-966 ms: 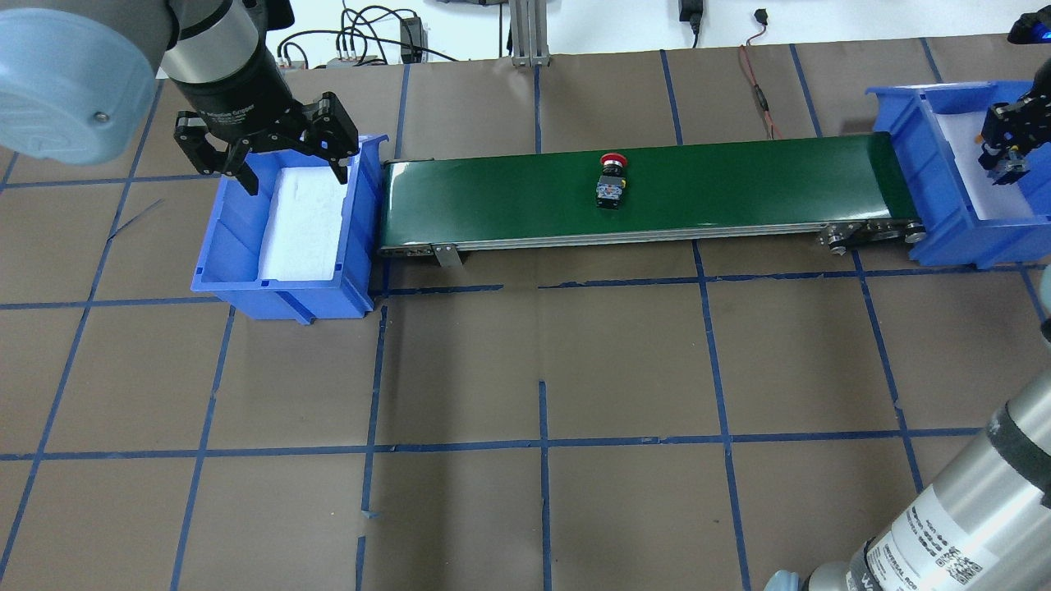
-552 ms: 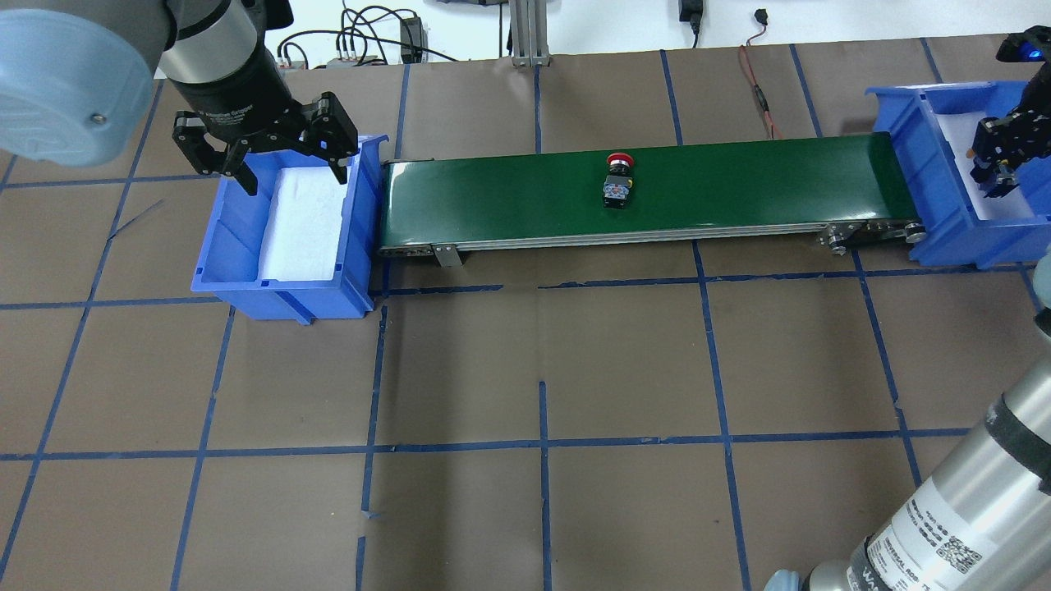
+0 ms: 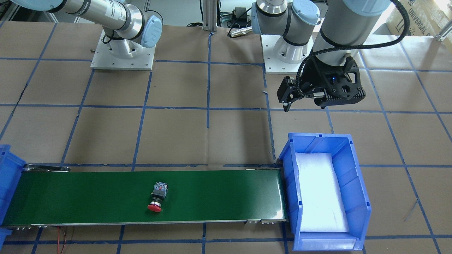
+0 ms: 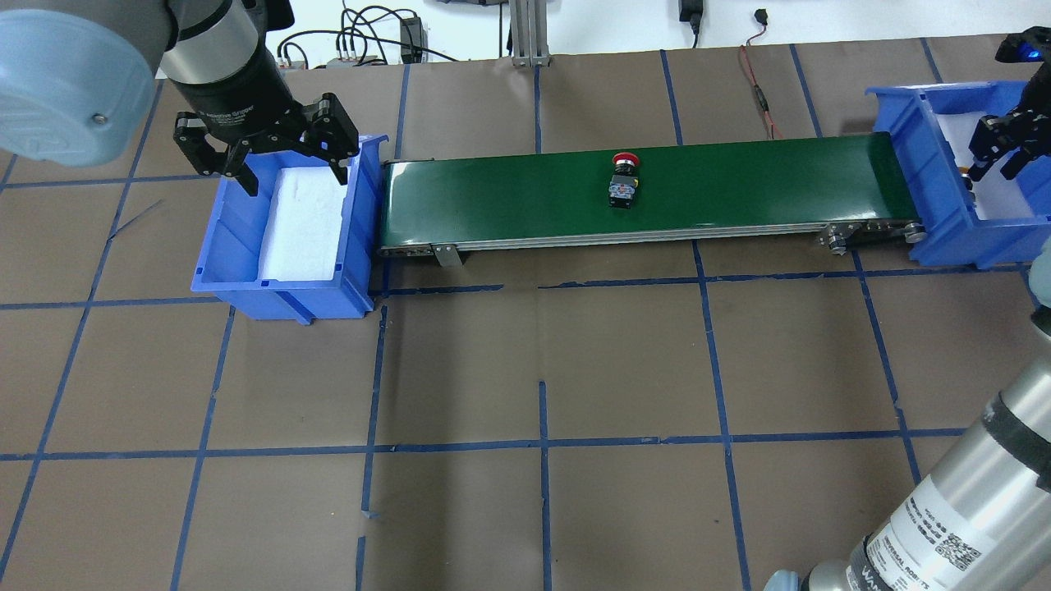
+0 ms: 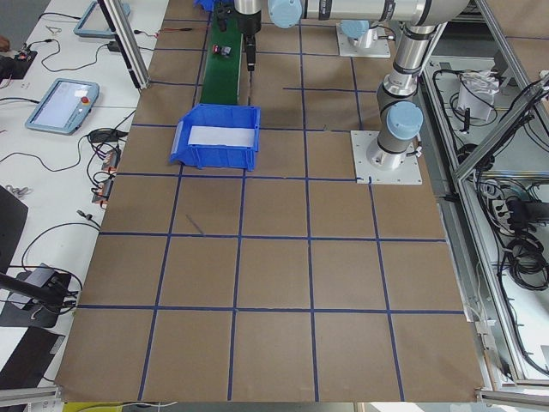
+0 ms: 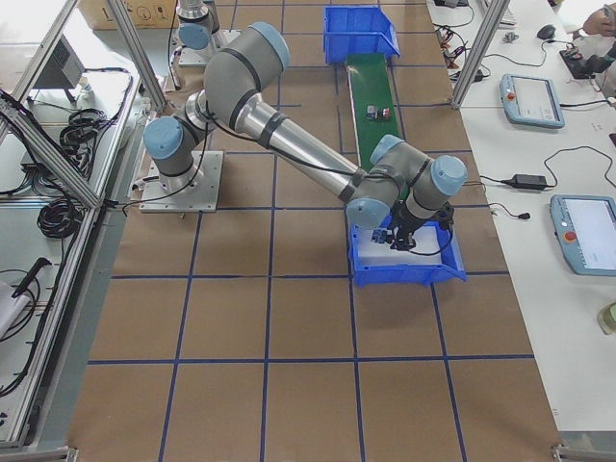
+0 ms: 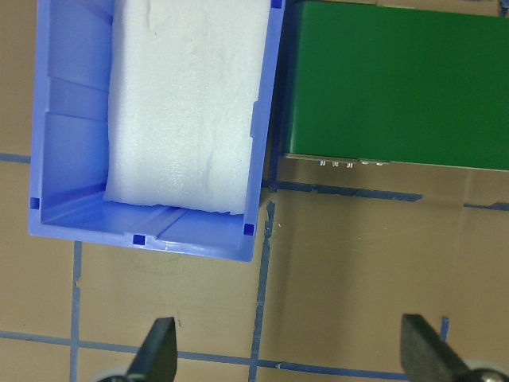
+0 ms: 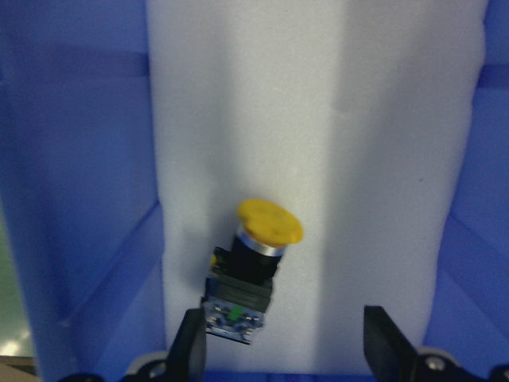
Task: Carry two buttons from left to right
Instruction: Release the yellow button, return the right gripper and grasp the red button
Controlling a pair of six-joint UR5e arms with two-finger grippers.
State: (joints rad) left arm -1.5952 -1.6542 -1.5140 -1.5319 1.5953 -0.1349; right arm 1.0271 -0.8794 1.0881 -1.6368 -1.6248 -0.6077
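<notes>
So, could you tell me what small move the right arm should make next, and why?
Probably lift the right tool straight up out of the right bin. Its jaws stand open with the yellow button lying free on the foam below, and the red button is only midway along the conveyor belt, so clearing the bin to meet it seems sensible.

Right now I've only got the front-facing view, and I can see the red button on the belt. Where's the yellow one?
Observer: The yellow button lies on the white foam in the right bin.
Operator: Is the right pincer gripping it?
Observer: No, the right pincer is open over it.
Operator: And the left pincer?
Observer: The left pincer is open too, with nothing between its fingers.
</notes>
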